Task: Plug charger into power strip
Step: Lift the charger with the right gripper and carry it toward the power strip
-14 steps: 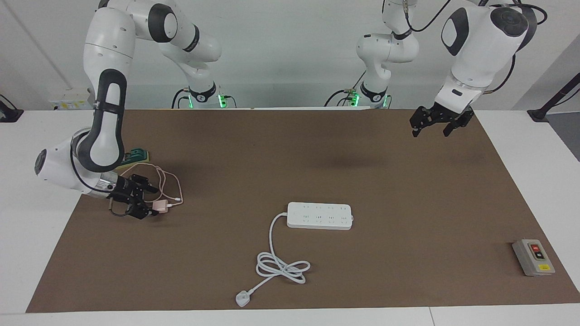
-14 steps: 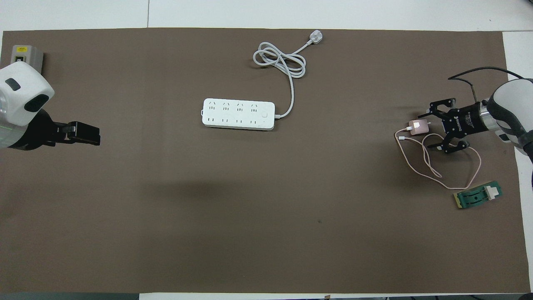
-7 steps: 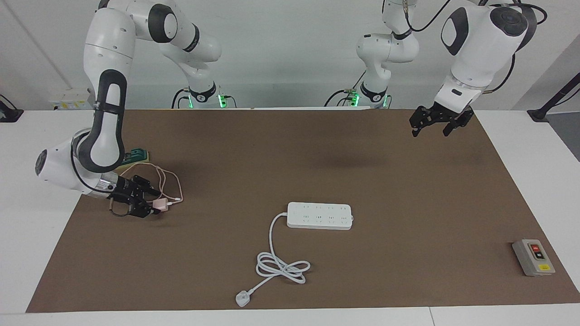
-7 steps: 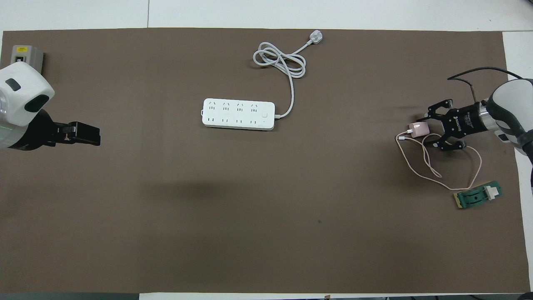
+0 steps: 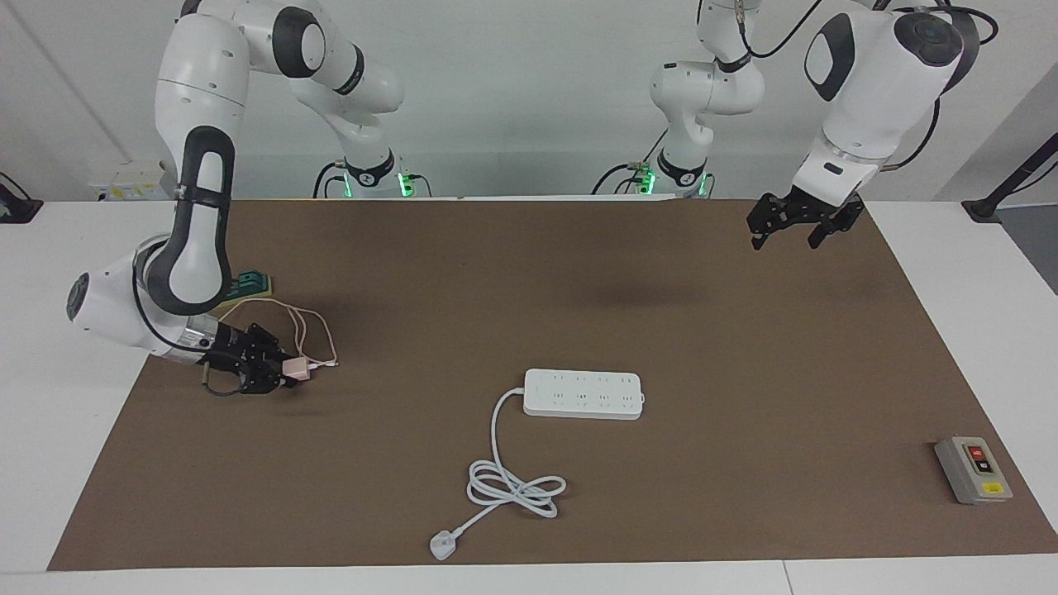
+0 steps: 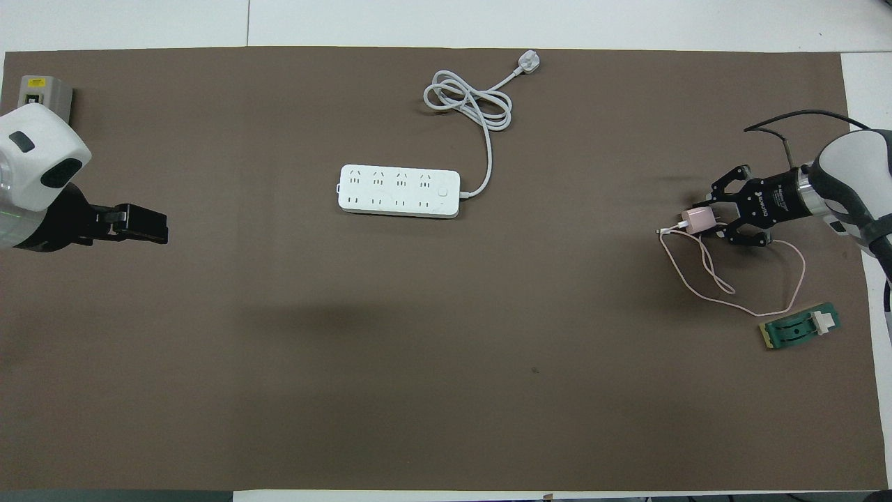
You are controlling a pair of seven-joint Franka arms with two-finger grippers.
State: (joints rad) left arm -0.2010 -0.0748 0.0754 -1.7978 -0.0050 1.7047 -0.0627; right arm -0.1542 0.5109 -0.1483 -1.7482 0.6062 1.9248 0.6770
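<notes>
From across the tabletop [image 5: 579, 512], the right claw [image 5: 277, 373] sits low over the brown mat at the right arm's end, its black fingers closed in around the charger [image 5: 294, 368], a small pale-pink cube; whether the cube is lifted off the mat cannot be told. Its thin pink cable [image 5: 310, 326] loops toward a green-and-yellow block [image 5: 252, 285], partly hidden by the arm. The power strip [image 5: 583, 393], a flat white bar of sockets, lies mid-mat, well apart, its thick cord [image 5: 504, 471] coiled and ending in a white plug [image 5: 444, 545]. The left claw [image 5: 792, 234] hangs waiting in the air, fingers parted, holding nothing. A grey switch box [image 5: 973, 470] rests at the left arm's end.

From overhead, the right claw [image 6: 712, 219] pinches the charger [image 6: 699, 219]. The power strip [image 6: 399, 191] shows two rows of sockets. The left claw [image 6: 143, 224] appears edge-on, and the arm's white housing partly covers the grey switch box [image 6: 43, 93].
</notes>
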